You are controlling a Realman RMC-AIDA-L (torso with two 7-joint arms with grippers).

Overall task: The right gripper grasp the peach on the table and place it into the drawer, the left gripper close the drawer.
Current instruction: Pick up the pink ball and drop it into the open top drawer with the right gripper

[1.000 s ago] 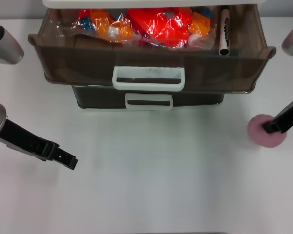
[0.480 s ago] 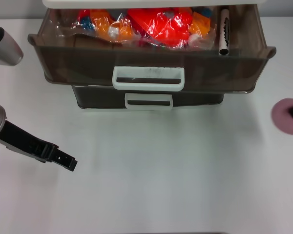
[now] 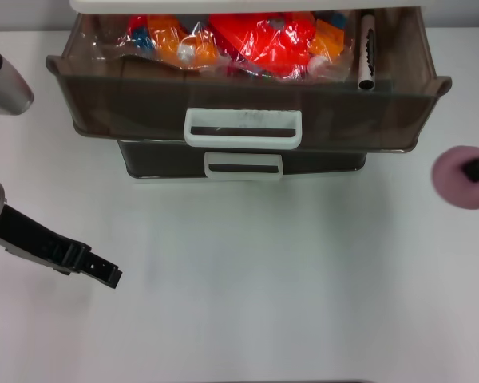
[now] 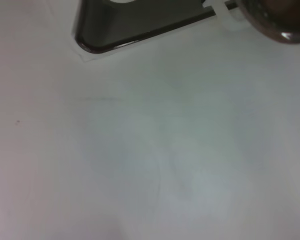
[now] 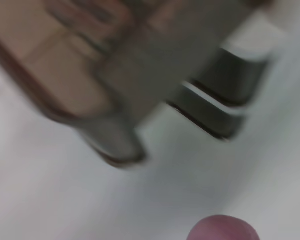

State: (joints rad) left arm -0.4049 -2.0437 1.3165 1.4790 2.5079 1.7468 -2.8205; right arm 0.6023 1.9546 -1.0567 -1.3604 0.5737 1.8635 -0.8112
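The peach (image 3: 451, 179), pale pink and round, is at the far right edge of the head view, level with the lower drawer front. My right gripper (image 3: 477, 169) is shut on it, with only a black piece of the jaw showing at the frame edge. In the right wrist view the peach (image 5: 222, 230) peeks in at the lower edge. The smoky-brown drawer (image 3: 104, 96) stands pulled out, its scuffed white handle (image 3: 242, 128) facing me. My left gripper (image 3: 108, 276) hangs over the white table (image 3: 263, 279) at the lower left, well away from the drawer.
Inside the open drawer lie red and orange items in crinkly wrap (image 3: 255, 40) and a dark pen-like stick (image 3: 366, 52) by its right wall. A shorter drawer (image 3: 243, 165) sits shut beneath. The left wrist view shows a drawer corner (image 4: 140, 30).
The right gripper has carried the peach off its spot at the right, up and toward the drawer's side. The left arm has drifted slightly down and back.
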